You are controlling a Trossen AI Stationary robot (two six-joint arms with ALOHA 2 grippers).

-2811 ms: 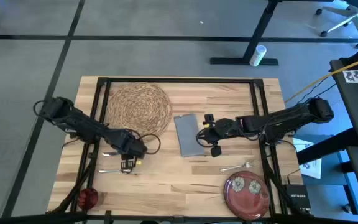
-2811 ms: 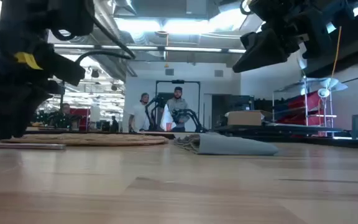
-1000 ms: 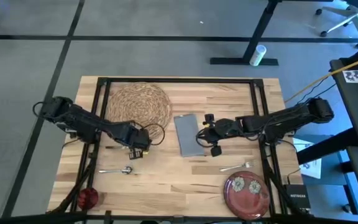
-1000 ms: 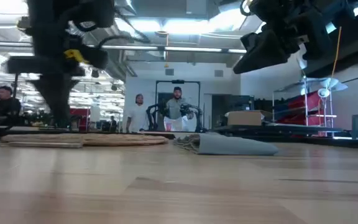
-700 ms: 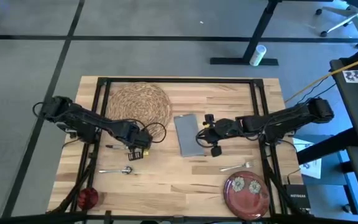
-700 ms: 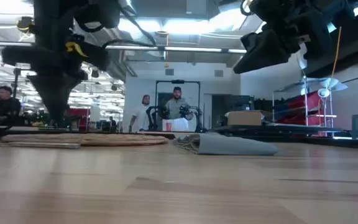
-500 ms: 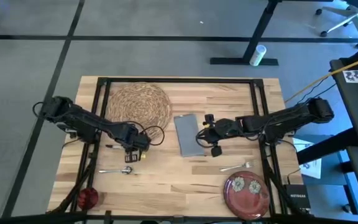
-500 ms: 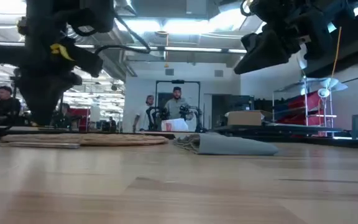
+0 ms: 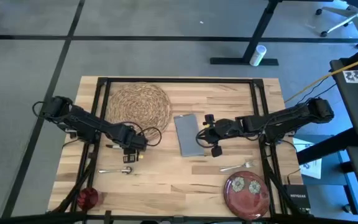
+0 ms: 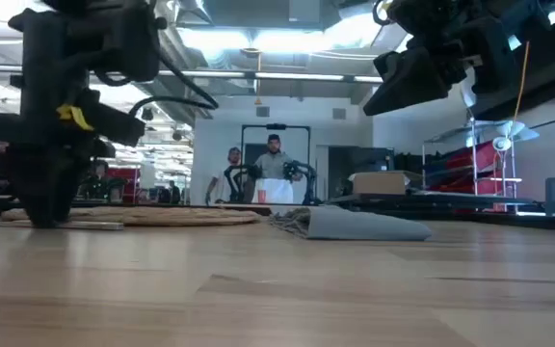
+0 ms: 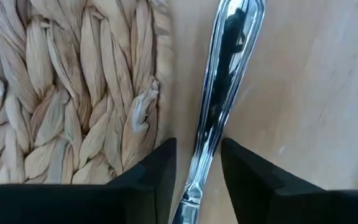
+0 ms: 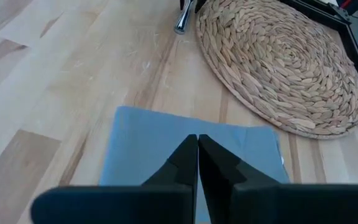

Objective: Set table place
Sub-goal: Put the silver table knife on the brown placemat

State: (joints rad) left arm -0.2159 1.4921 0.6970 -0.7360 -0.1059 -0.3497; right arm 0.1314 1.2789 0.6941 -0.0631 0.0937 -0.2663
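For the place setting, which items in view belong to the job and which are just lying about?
Belongs to the job:
woven mat
gray napkin
knife, between the left end effector fingers
spoon
fork
red plate
red cup

Just lying about:
white bottle on the floor
cardboard box in the room behind

Both arms are basically all black, chunky jointed segments with thin black cables looping loose near the wrists. The left arm (image 9: 86,126) has a small yellow tag near its gripper (image 9: 127,155), easy to spot from the low camera too. The right arm (image 9: 278,123) has a round black knob sticking out by its gripper (image 9: 202,135). Fingers (image 11: 148,180) are matte black, flat-faced wedges.
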